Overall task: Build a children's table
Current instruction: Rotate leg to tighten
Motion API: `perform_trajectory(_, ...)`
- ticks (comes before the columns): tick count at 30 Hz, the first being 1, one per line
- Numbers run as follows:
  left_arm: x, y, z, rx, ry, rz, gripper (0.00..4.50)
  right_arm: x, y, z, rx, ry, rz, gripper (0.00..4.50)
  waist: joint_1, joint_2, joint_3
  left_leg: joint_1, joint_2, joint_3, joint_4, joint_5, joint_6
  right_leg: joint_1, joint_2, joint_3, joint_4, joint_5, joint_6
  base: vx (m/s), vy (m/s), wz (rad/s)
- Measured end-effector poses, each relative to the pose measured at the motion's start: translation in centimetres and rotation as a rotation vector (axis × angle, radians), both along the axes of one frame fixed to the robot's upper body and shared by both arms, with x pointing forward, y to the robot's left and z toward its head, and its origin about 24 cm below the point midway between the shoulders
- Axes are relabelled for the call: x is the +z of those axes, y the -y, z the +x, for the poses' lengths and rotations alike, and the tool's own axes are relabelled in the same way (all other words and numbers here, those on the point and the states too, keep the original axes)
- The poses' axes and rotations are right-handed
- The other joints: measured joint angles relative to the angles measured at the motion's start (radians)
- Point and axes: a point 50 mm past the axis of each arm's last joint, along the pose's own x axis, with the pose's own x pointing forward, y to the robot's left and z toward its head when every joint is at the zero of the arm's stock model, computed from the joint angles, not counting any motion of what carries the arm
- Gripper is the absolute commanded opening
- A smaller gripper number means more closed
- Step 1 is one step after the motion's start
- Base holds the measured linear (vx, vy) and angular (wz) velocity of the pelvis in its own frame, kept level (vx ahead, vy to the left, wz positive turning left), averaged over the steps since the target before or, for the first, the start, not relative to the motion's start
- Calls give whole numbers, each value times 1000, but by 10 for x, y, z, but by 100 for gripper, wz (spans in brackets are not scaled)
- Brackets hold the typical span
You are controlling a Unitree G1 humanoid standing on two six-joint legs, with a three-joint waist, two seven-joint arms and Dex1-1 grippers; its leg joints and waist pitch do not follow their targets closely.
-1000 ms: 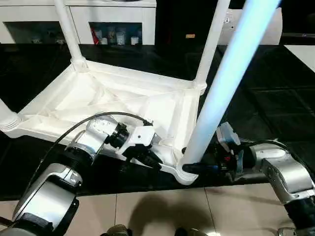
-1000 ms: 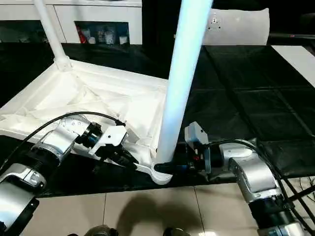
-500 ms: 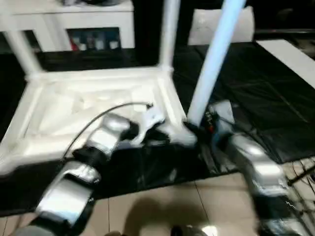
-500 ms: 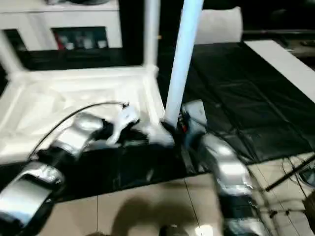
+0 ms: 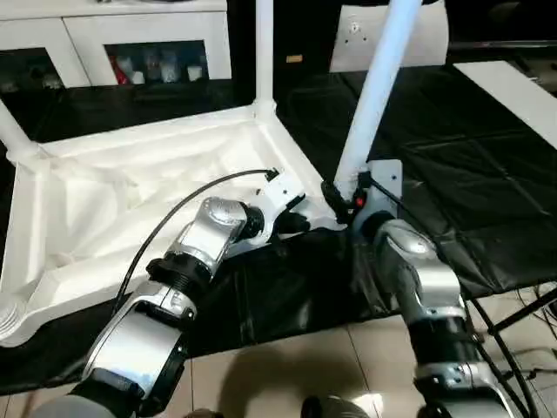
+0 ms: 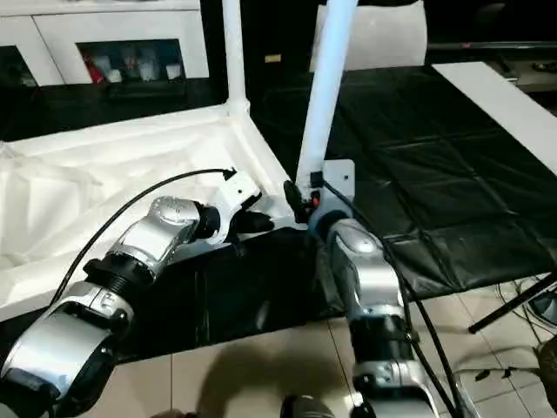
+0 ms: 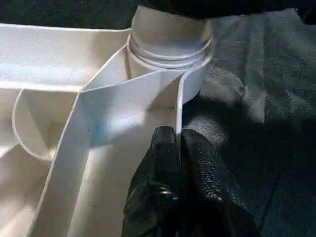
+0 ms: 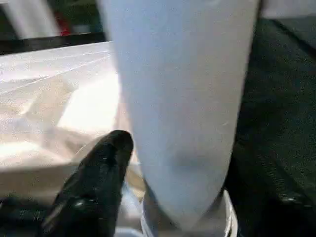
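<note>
- Nearest, the left claw (image 7: 175, 148) has its two black fingers pressed together on the thin upright rim wall of the children's table (image 5: 130, 187), just beside the near corner socket (image 7: 170, 47); it pins the upturned top in place.
- Beside it, the right claw (image 5: 341, 198) stands at the foot of the near leg (image 5: 376, 87). In the right wrist view one finger (image 8: 98, 177) lies on one side of the leg and a dark finger shows on the other, so the fingers are apart around it; whether they press on it I cannot tell.
- The table lies upside down, ribs upward, on a black-covered work table, with the leg rising out of the socket.
- Farther off, another leg (image 5: 264, 52) stands in the far corner, and a third (image 5: 13, 131) in the left corner.
- Beyond stand the white cabinets (image 5: 130, 39).
- Judgement: the step in hand is seating this leg in its socket. The next move calls for a firm hold and a turn or push until the leg sits home, with the left claw resisting the twist.
</note>
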Motion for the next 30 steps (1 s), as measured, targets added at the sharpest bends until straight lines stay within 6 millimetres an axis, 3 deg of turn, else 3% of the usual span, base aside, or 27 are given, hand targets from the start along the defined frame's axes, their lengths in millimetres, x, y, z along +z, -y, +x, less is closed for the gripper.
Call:
perform_trajectory(7, -1, -24, -9, -203, 33, 34, 0, -2, 22, -25, 294, 21, -13, 399, 12, 5, 1, 0, 1, 0, 1, 2, -2, 3, 1, -1, 2, 2, -2, 0, 0, 0)
perform_trajectory(11, -2, -37, -17, -329, 4, 36, 0, 8, 30, -34, 477, 45, -33, 431, 20, 5, 1, 0, 2, -1, 3, 2, -2, 3, 1, -1, 2, 2, -3, 0, 0, 0)
perform_trajectory(13, -1, -39, -20, -385, -7, 41, 0, 10, 34, -36, 530, 45, -46, 431, 40, 5, 1, 2, 2, -1, 5, 2, -2, 3, 1, -1, 2, 3, -3, 0, 0, 0)
perform_trajectory(19, 1, -51, -26, -525, -37, 74, 0, 8, 42, -50, 745, -2, -76, 431, 70, 5, 1, 1, 1, -1, 6, 2, -1, 3, 0, -1, 2, 3, -4, 0, 0, 0)
perform_trajectory(26, 0, -54, -32, -656, -62, 107, 0, 8, 44, -57, 907, -35, -92, 395, 96, 5, 1, 3, 2, -1, 7, 2, -2, 3, 0, -1, 5, 3, -3, 0, 0, 0)
perform_trajectory(30, -1, -53, -35, -703, -73, 116, 0, 7, 41, -58, 962, -39, -104, 357, 100, 2, 0, 5, 2, -1, 7, 2, -3, 5, -1, -1, 6, 3, -3, 0, 0, 0)
